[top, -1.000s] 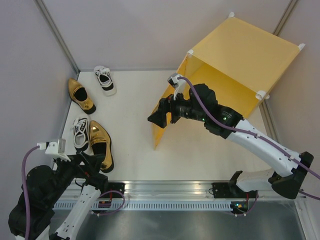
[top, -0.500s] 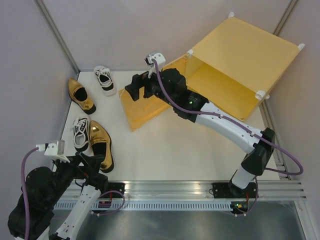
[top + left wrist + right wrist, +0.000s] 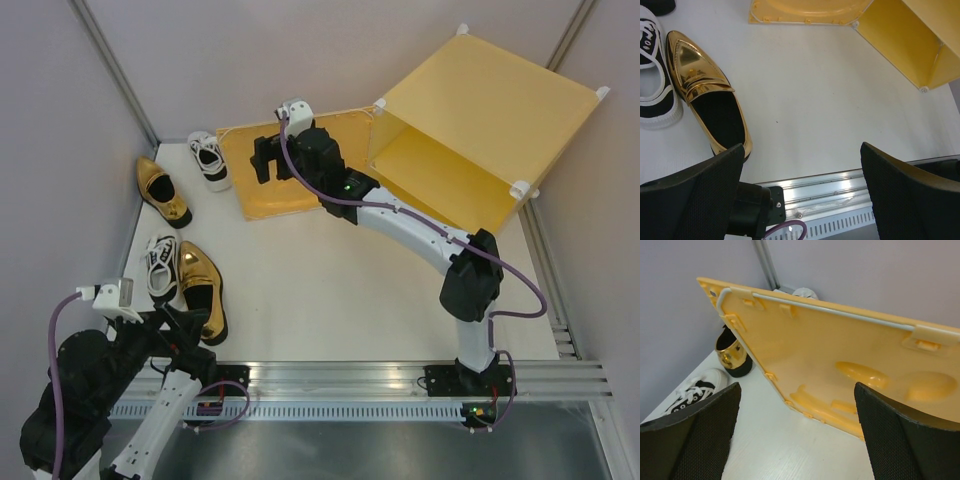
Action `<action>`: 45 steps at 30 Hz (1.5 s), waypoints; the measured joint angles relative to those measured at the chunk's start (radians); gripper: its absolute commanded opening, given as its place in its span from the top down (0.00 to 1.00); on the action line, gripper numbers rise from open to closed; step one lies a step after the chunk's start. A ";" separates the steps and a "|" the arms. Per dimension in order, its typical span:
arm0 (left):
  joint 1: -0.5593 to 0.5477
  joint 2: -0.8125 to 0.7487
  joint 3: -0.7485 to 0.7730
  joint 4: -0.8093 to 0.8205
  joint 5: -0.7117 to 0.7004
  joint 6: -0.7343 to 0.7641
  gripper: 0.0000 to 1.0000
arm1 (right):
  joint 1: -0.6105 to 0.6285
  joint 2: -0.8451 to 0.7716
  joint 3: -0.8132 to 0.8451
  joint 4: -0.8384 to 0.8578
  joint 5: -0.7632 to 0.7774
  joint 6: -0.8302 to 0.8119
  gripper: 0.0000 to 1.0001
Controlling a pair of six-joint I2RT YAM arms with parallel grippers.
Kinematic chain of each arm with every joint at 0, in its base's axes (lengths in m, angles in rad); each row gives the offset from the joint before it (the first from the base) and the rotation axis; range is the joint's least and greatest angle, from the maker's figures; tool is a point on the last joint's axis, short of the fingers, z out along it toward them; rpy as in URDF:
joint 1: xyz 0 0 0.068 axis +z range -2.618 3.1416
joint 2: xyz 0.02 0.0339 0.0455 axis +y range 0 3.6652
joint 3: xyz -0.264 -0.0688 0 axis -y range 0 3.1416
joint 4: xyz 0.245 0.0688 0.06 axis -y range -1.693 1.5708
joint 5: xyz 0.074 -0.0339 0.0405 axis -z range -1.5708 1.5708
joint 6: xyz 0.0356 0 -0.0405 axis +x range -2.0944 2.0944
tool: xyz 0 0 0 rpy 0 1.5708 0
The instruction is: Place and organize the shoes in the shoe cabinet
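Observation:
The yellow shoe cabinet [image 3: 480, 110] stands at the back right, its opening facing left. Its door [image 3: 235, 175] is swung wide open to the left; its embossed face shows in the right wrist view [image 3: 840, 350]. My right gripper [image 3: 263, 160] is open and empty against the door's inner side [image 3: 797, 440]. A white sneaker [image 3: 210, 160] and a gold loafer [image 3: 163, 190] lie at the back left. A second white sneaker [image 3: 162, 265] and gold loafer [image 3: 203, 290] lie side by side near left. My left gripper [image 3: 175, 330] is open and empty, on the near side of that loafer [image 3: 705, 95].
Grey walls close in the table at the left, back and right, with a metal post [image 3: 115, 75] in the back left corner. An aluminium rail [image 3: 330, 385] runs along the near edge. The right arm stretches diagonally across the table's middle.
My right arm has swept to the left and back, swinging the cabinet door from partly open to wide open. The left arm and the shoes have not moved.

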 measured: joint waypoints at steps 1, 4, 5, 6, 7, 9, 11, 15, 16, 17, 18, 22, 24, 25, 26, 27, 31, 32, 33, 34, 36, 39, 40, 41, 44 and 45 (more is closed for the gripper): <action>0.000 0.000 -0.005 0.000 -0.002 0.000 0.00 | -0.007 0.006 0.007 -0.002 0.011 0.000 0.02; 0.000 0.000 -0.026 0.000 -0.003 0.000 0.00 | -0.031 0.019 0.036 -0.004 0.079 0.000 0.02; 0.000 0.000 -0.028 0.000 -0.003 0.000 0.00 | -0.039 0.020 0.043 -0.003 0.105 0.001 0.02; 0.000 0.001 -0.032 0.000 -0.003 0.000 0.00 | -0.045 0.020 0.048 -0.001 0.133 0.001 0.02; 0.000 0.001 -0.036 0.000 -0.003 0.000 0.00 | -0.052 0.020 0.053 0.000 0.163 0.003 0.02; 0.000 0.001 -0.040 0.000 -0.003 0.000 0.00 | -0.067 0.020 0.057 0.007 0.219 0.005 0.02; 0.000 0.001 -0.042 0.000 -0.003 0.000 0.00 | -0.081 0.020 0.058 0.007 0.262 0.006 0.02; 0.000 0.001 -0.043 0.000 -0.003 0.000 0.00 | -0.111 0.045 0.102 0.007 0.319 0.008 0.02; 0.000 0.001 -0.043 0.000 -0.003 0.000 0.00 | -0.116 0.051 0.111 0.007 0.331 0.007 0.02; 0.000 0.001 -0.043 0.000 -0.003 0.000 0.00 | -0.122 0.057 0.121 0.006 0.341 0.005 0.02; 0.000 0.001 -0.043 0.000 -0.003 0.000 0.00 | -0.127 0.061 0.126 0.005 0.352 0.004 0.02; 0.000 0.001 -0.045 0.000 -0.003 0.000 0.00 | -0.132 0.069 0.134 0.000 0.396 0.004 0.02; 0.000 0.002 -0.049 0.001 -0.003 0.000 0.00 | -0.132 0.072 0.137 -0.011 0.428 0.004 0.02; 0.000 0.002 -0.051 0.000 -0.003 0.000 0.00 | -0.132 0.074 0.140 -0.018 0.446 0.004 0.02; 0.000 0.003 -0.053 0.000 -0.003 0.000 0.00 | -0.132 0.077 0.146 -0.025 0.462 0.004 0.02; 0.000 0.003 -0.053 0.001 -0.003 0.000 0.00 | -0.132 0.083 0.159 -0.039 0.483 0.004 0.02; 0.000 0.007 -0.053 0.001 -0.003 0.000 0.00 | -0.132 0.113 0.209 -0.074 0.545 0.005 0.02; 0.000 0.007 -0.053 0.001 -0.003 0.001 0.00 | -0.132 0.117 0.215 -0.083 0.554 0.005 0.02; 0.000 0.007 -0.053 0.001 -0.003 0.000 0.00 | -0.132 0.119 0.217 -0.090 0.560 0.006 0.02; 0.000 0.007 -0.053 0.001 -0.003 0.001 0.00 | -0.132 0.120 0.218 -0.101 0.570 0.009 0.02; 0.000 0.007 -0.053 0.001 -0.003 0.000 0.00 | -0.132 0.121 0.220 -0.124 0.580 0.012 0.02; 0.000 0.007 -0.056 0.001 -0.003 0.000 0.00 | -0.132 0.121 0.222 -0.138 0.566 0.012 0.02; 0.000 0.007 -0.056 0.000 -0.003 0.000 0.00 | -0.132 0.121 0.222 -0.142 0.553 0.012 0.02; 0.000 0.007 -0.056 0.001 -0.003 0.000 0.00 | -0.132 0.121 0.220 -0.144 0.539 0.012 0.02; 0.000 0.007 -0.056 0.001 -0.003 0.000 0.00 | -0.132 0.115 0.200 -0.145 0.487 0.013 0.02; 0.000 0.007 -0.056 0.001 -0.003 0.000 0.00 | -0.132 0.109 0.185 -0.146 0.467 0.014 0.02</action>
